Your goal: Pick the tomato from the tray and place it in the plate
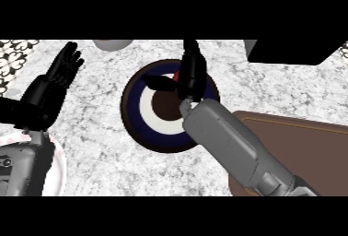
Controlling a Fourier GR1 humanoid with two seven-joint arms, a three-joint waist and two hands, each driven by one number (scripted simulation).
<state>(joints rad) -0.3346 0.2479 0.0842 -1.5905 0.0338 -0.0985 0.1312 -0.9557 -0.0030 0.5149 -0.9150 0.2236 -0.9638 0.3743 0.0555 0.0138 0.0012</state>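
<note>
Hovering my right robot hand [190, 69] over the plate [146, 133], open, the tomato [176, 75] (barely visible) already let go; next I draw the hand away. Left robot hand [61, 69] rests apart.

Only a sliver of the red tomato [176, 75] showed beside the black right hand [189, 73], which covered the rest over the round plate with dark rim, blue and white rings and brown centre [146, 115]. The fingers were not curled round it. The brown rectangular tray [306, 152] was partly hidden by the grey forearm. A pale round object [112, 44] at the counter's far edge was cut off.
</note>
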